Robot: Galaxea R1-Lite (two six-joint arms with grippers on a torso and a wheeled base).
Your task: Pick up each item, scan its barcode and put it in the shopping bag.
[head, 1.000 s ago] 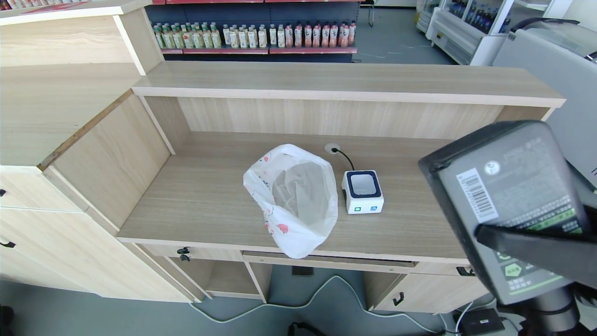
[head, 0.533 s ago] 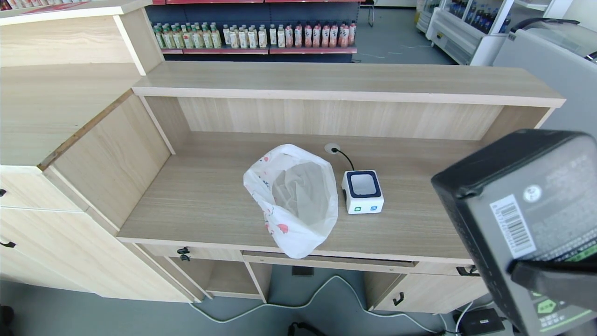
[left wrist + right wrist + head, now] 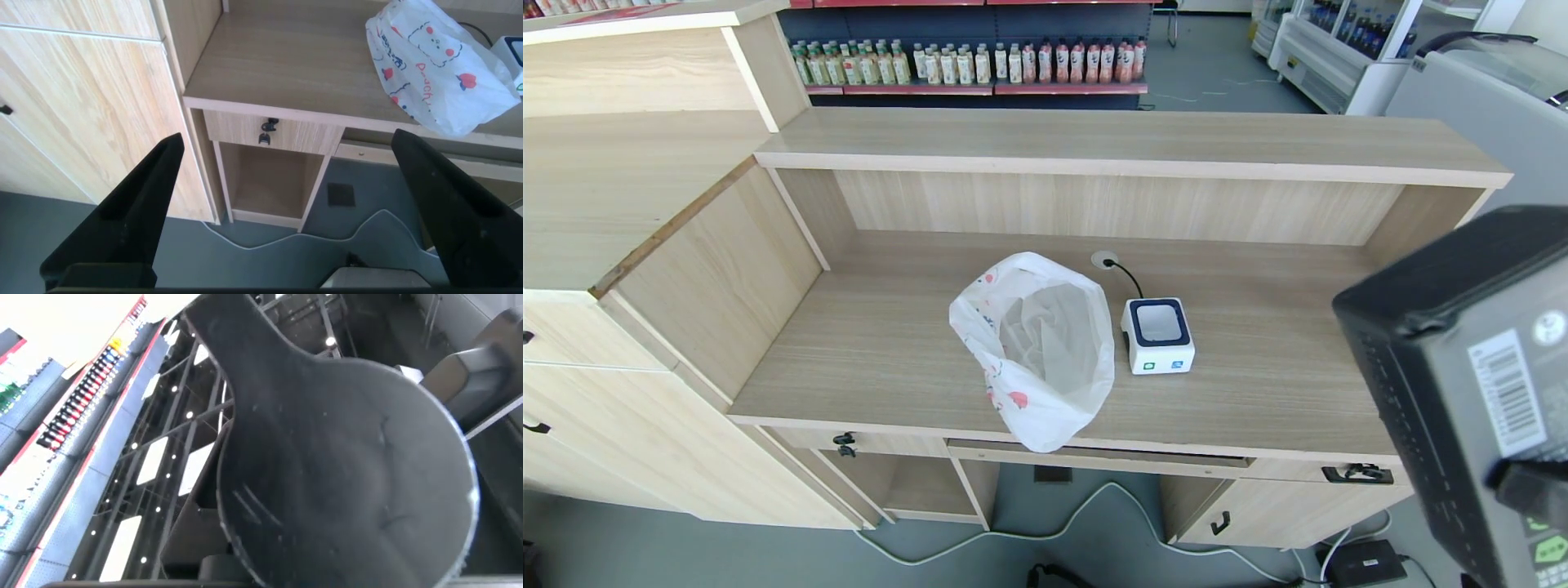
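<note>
The right claw (image 3: 1535, 494) clamps a black package (image 3: 1445, 367), barcode showing, at lower right, well apart from the shopping bag (image 3: 1033, 351) and scanner (image 3: 1158, 335) on the table (image 3: 874, 351); the left claw (image 3: 286, 212) gapes wide.

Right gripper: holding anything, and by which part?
Yes: the right gripper holds the black pack, jaws across its lower part, just below the barcode. The left gripper is open and empty.

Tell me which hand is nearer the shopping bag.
Likely left. The left hand is open, raised in front of the counter, left of the bag. The right hand holds a black pack off the counter's right end, beyond the scanner.
</note>
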